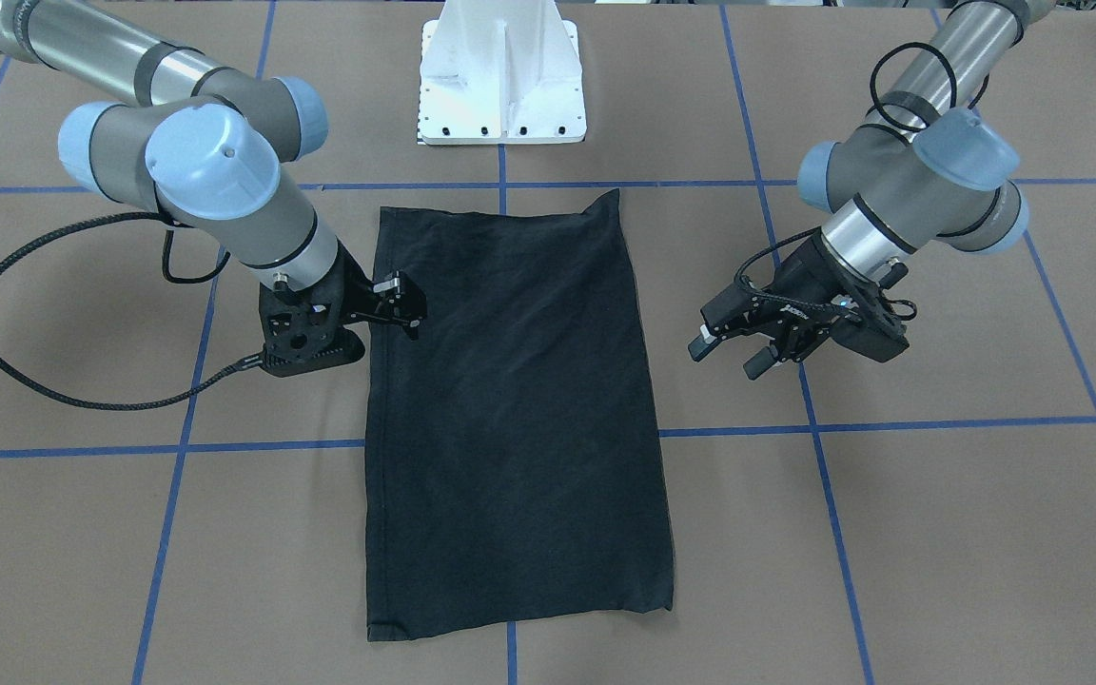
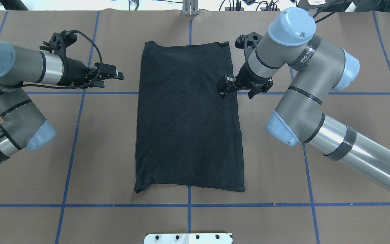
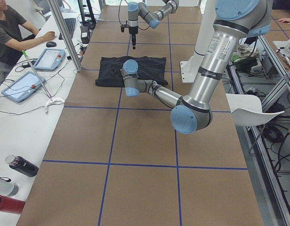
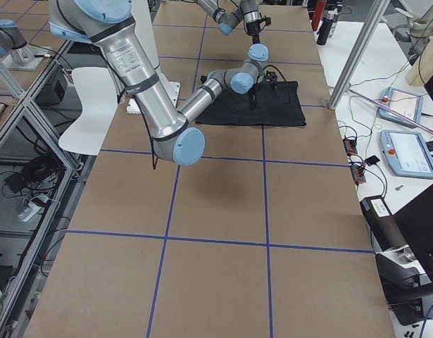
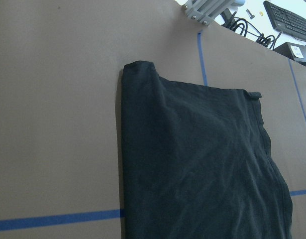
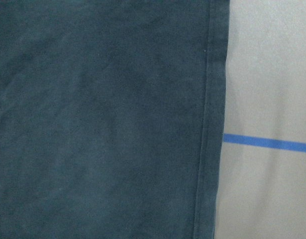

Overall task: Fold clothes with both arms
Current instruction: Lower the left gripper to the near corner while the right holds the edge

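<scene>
You will find no readable writing: the band lettering on the right arm (image 2: 300, 101) is illegible. The shirt (image 2: 188, 115), showing plain black, lies folded in a long rectangle at the centre of the table (image 2: 96, 152). The right gripper (image 2: 236, 92) straddles its edge, jaws wide, empty. The left gripper (image 1: 729, 357) sits well apart, jaws spread, empty.

Plain black all over, that T-shirt (image 2: 188, 115), against a brown counter (image 2: 107, 152) gridded with blue tape lines (image 2: 80, 205), while the left arm (image 2: 19, 67) and right arm (image 2: 303, 98) gleam grey-silver with pale blue joint caps, the left pincer (image 1: 729, 354) and right pincer (image 2: 236, 91) black, the pedestal (image 1: 500, 86) white.
</scene>
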Tool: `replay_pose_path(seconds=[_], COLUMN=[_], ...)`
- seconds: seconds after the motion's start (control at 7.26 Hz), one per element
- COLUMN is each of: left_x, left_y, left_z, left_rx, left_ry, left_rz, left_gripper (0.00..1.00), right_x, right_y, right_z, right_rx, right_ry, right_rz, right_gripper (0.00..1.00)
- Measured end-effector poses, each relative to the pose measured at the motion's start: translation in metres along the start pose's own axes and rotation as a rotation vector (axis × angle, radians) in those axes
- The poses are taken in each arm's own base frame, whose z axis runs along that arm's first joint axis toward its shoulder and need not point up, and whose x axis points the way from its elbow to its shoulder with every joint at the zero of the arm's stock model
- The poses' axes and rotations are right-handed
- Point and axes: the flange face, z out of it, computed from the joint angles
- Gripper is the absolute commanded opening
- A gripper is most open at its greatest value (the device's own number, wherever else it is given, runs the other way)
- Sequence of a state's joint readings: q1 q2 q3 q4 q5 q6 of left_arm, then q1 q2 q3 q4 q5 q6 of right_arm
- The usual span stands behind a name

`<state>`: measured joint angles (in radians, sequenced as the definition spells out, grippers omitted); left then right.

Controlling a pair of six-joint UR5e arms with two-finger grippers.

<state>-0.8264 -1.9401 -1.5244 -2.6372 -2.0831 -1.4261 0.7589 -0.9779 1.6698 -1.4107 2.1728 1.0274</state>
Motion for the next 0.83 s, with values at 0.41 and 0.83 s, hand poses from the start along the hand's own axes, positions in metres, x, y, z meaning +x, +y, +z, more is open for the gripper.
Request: replay_pose_path(seconds=[0.41, 0.83], left_x=[-0.01, -0.002], left_y=[0.101, 0.186], left_z=[-0.018, 0.001], left_rx=[-0.118, -0.173], left_ry=[0.021, -0.002], left_rz=[-0.146, -0.252], left_gripper=[1.0, 1.0], right_x=[0.005, -0.005], right_y=[0.043, 0.064], right_z=[-0.037, -0.038], right_rx=[-0.01, -0.028], right_ry=[-0.075, -0.096], right_rz=[0.085, 0.105], right_gripper=[1.0, 1.0])
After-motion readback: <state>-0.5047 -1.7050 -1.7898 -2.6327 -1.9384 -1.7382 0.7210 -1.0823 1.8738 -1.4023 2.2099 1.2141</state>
